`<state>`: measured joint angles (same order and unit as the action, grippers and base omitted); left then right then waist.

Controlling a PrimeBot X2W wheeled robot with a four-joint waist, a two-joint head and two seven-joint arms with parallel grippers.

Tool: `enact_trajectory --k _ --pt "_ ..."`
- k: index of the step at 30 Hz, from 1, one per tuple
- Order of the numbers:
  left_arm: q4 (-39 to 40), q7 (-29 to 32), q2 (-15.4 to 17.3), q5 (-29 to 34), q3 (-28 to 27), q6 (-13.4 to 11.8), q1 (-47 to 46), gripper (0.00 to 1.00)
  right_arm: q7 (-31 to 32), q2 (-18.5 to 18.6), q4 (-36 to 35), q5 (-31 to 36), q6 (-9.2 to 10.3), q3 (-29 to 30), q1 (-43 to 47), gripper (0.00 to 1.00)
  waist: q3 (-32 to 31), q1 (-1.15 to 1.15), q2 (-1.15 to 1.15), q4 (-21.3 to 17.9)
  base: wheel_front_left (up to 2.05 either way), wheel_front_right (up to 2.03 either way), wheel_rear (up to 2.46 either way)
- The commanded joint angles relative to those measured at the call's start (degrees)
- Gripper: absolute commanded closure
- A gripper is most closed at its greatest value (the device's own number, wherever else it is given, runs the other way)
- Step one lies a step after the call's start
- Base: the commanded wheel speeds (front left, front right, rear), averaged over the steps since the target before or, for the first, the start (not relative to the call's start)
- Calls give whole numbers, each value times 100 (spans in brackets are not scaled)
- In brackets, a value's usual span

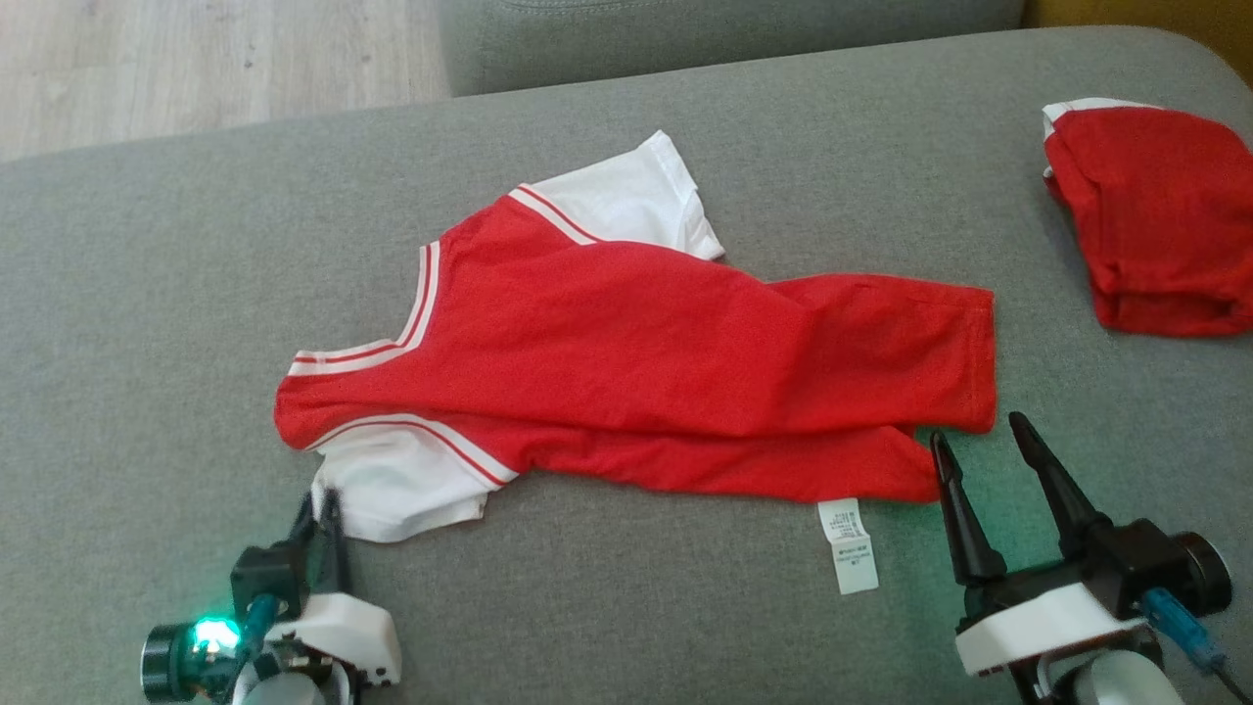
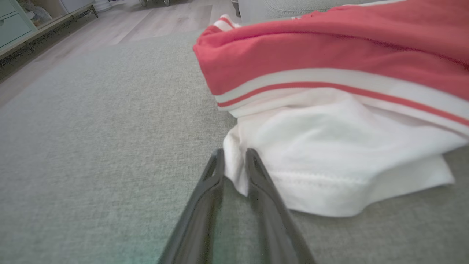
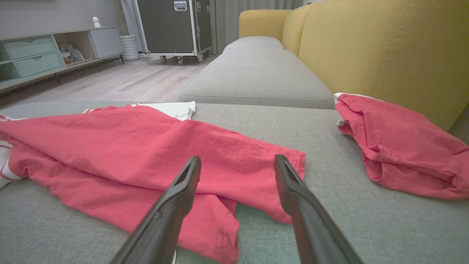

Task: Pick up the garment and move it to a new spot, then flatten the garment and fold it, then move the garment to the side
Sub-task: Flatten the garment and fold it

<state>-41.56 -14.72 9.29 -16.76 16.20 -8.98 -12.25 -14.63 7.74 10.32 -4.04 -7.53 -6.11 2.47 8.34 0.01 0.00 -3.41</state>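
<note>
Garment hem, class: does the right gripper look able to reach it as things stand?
Probably yes: the right gripper is open, fingertips right at the hem of the garment, nothing in between.

Seating: grey woven upholstered cushion [image 1: 196,294], yellow sofa backrest [image 3: 384,55] behind. Floor: pale wood planks [image 1: 196,69]. Far wall: low sideboard with mint-green drawers [image 3: 33,55], white ribbed vase [image 3: 128,47], black wheeled flight case [image 3: 172,25], grey curtain [image 3: 227,18].

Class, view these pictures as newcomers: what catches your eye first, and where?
A red T-shirt with white sleeves sprawls across the grey sofa cushion. The left gripper pinches its near white sleeve; the right gripper stands open by the hem. A second red garment lies bunched at far right.
</note>
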Motion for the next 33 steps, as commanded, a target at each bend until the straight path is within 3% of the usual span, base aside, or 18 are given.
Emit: enact_trajectory --k 1,7,15,19,26,33 --pt "-39 -28 60 -67 -269 73 -165 100 -37 106 -159 -32 4 -81 -117 0 -42 -1 0 29 0 0 0" --pt "258 -28 -4 -146 -454 159 -89 100 -37 140 -103 -19 4 -92 4 0 -163 -1 0 109 0 0 0" --pt "2371 -28 -68 27 -1045 113 543 100 -37 364 533 -277 4 -356 368 0 -344 -1 0 322 0 0 0" --pt "3014 -28 -65 125 -1197 186 779 100 -37 457 891 -387 4 -591 347 0 -416 -1 0 403 0 0 0" --pt "3275 -28 -84 205 -1193 259 890 100 -37 654 1568 -505 4 -1298 150 0 -491 -1 0 504 0 0 0" --pt "3323 -28 -90 248 -1148 309 875 100 -37 707 1802 -506 4 -1546 -112 0 -476 -1 0 575 0 0 0"
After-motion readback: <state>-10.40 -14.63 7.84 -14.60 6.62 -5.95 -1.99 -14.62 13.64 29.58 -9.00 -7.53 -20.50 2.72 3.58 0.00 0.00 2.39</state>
